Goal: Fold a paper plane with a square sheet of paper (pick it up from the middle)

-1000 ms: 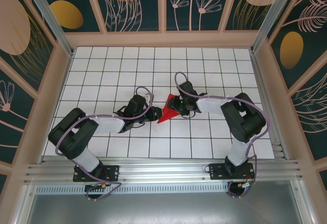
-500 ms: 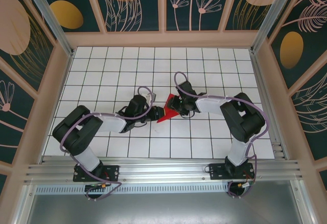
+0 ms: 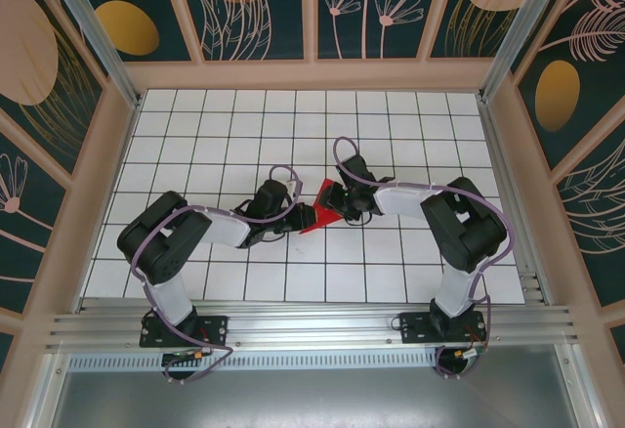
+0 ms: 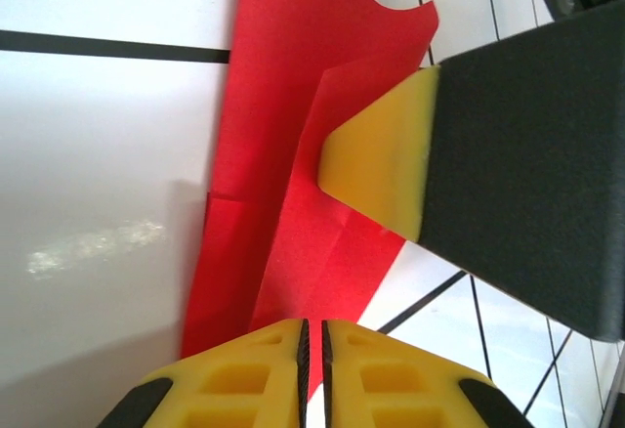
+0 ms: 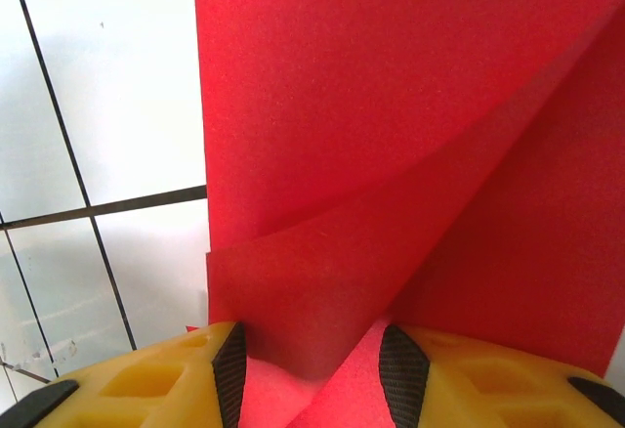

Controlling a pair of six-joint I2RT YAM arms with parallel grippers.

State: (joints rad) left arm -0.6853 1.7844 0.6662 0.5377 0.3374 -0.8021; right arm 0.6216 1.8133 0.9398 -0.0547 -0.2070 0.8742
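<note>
Left arm has swung in from 9 o'clock since the earlier overhead picture: its elbow sits closer to the middle of the tiled table (image 3: 215,135), and the left gripper (image 3: 291,220) now meets the near corner of the square sheet of paper (image 3: 314,215). Right arm and sheet have not shifted.

Sheet: partly folded, mid-table between the two wrists. From above it reads as a red wedge with its long axis running 1 o'clock to 7 o'clock. It lies at 3 o'clock from the left gripper and at 8 o'clock from the right gripper (image 3: 336,203) — both are at the paper, neither clearly nearer.

Left wrist view: the left gripper (image 4: 312,328) has its fingers drawn to a thin slit, and the sheet (image 4: 283,106) runs straight down into that slit at 6 o'clock, so we judge its edge is pinched. One finger (image 4: 376,169) of the right gripper rests its yellow tip on an upper layer at 3 o'clock — a contact the overhead view hides.

Right wrist view: the right gripper (image 5: 311,338) stands partly apart, with a curled flap of the sheet (image 5: 391,106) rising between the pads. We cannot tell whether they squeeze it.

Judgement: the coming move turns on the left pinch holding along the 7 o'clock corner while the flap is creased.
</note>
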